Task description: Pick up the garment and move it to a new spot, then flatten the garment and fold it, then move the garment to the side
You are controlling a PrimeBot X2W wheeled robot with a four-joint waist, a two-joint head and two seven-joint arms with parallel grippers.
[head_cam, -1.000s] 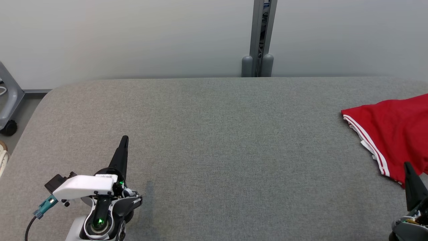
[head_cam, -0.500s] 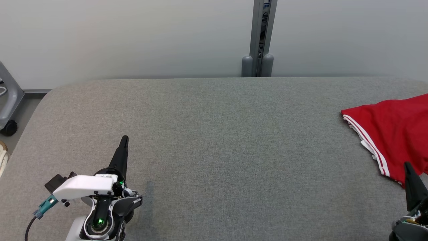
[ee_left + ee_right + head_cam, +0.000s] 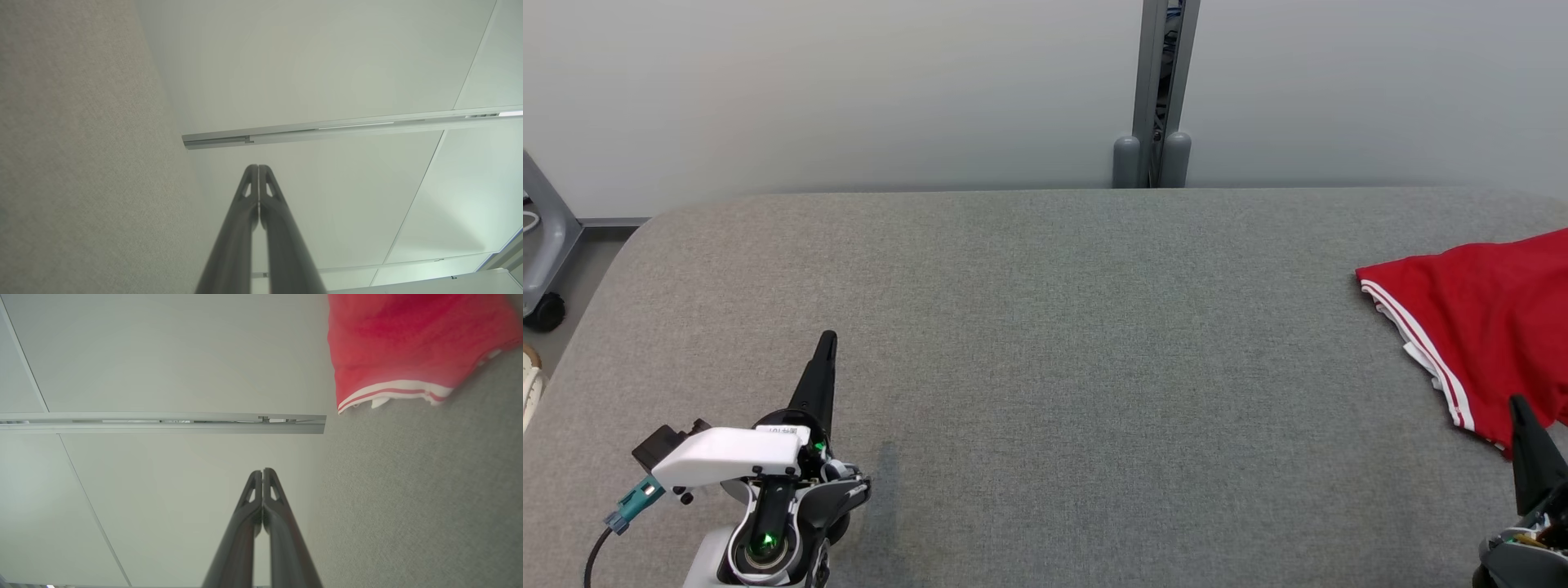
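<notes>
Seemingly bunched rather than spread, the red garment (image 3: 1478,327) lies at about three o'clock on the grey table (image 3: 1045,343), with its white-striped hem turned toward the middle, where there is room to flatten it. The right gripper (image 3: 1517,404) sits near that hem at roughly five o'clock, fingers pressed together on nothing, and is probably the arm best placed to take it. The left gripper (image 3: 827,341), at seven o'clock and well apart, is likewise clenched and empty.

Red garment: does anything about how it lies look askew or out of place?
Slightly. The red garment lies at the right end of the grey table, its striped hem slanted to the table edge, with a white layer poking out beneath. Nothing looks damaged.
</notes>
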